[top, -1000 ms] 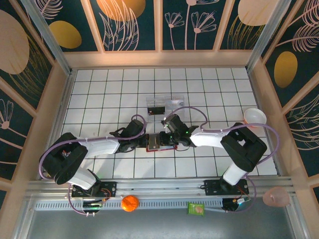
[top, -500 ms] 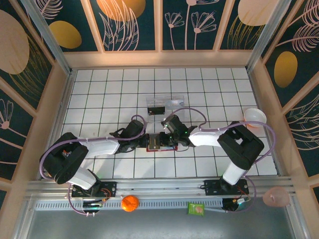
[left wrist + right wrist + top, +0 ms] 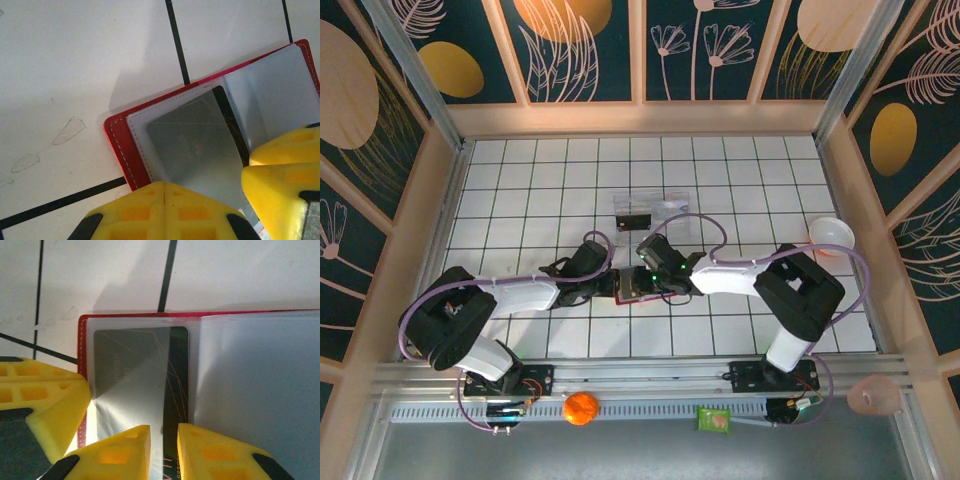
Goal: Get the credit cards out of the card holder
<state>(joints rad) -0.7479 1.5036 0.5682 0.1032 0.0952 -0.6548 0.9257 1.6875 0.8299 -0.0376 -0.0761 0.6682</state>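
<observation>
One card (image 3: 177, 375), silvery with a dark band, sits sleeved in the open holder (image 3: 638, 285) at the centre of the counter (image 3: 520, 190). Left fingers (image 3: 165, 200), pressed together, pin its 9 o'clock edge. Right fingers (image 3: 142, 447) stand slightly spread on the card, pinching nothing. We fear the sleeve grips and the holder lifts if the pin slips. Our top view adds a tray (image 3: 665, 205) at 12 o'clock, while the wrist views resolve the card's dark band.
</observation>
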